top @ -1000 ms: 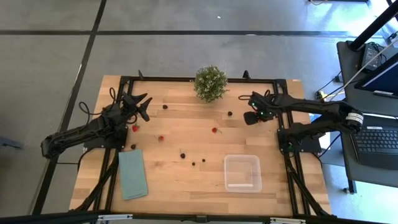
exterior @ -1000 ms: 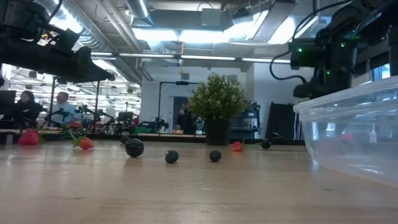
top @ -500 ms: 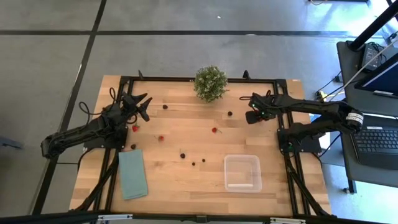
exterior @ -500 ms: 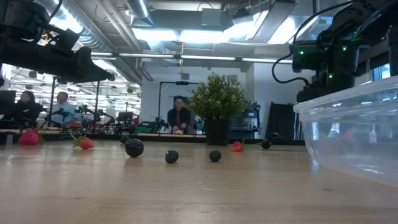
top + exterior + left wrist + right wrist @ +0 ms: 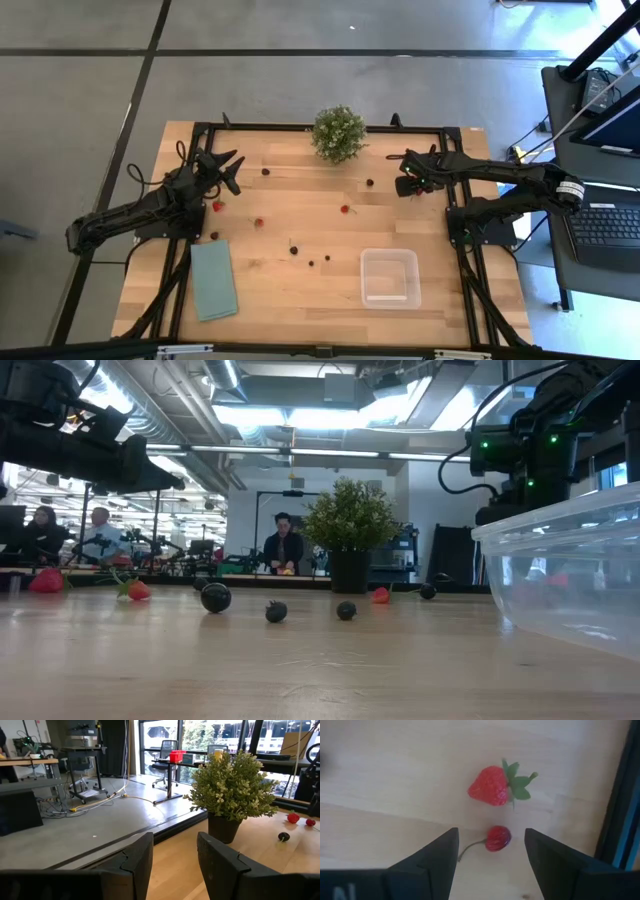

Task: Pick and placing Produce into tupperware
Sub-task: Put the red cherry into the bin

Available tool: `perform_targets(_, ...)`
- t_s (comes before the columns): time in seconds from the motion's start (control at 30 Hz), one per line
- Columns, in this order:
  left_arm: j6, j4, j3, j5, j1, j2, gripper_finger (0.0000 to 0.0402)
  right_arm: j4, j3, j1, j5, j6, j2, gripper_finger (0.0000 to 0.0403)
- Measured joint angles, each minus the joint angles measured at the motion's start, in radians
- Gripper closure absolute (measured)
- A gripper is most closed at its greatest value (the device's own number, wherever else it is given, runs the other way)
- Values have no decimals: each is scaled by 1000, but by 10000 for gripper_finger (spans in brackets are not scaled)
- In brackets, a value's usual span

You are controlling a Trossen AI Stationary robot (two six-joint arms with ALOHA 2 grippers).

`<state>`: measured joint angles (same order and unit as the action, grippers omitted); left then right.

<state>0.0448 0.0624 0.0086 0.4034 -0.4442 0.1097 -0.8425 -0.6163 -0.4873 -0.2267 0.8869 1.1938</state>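
We count nine berries on the tabletop (image 5: 300, 290) from above; the tupperware (image 5: 390, 277) holds none. The right gripper (image 5: 491, 851) hovers, fingers spread, over one cherry (image 5: 498, 838) beside one strawberry (image 5: 490, 785). The left gripper (image 5: 174, 857) waits raised, fingers apart, empty.

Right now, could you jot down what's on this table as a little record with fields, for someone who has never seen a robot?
Surface: wooden table
Box: clear plastic box, lidless, nothing seen inside
Fruit: small red and dark pieces scattered loose on the wood, none in the box
Plant: potted plant at the far edge
Cloth: teal cloth, flat, near the left side
Right gripper: open, looking down on a cherry beside a strawberry, touching neither
Left gripper: open, empty, off the table surface, facing the plant
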Motion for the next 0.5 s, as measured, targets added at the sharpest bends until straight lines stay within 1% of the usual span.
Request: perform_targets(0.5,0,0,0,0,0,0,257,-4,3,0,-17,53,0,173)
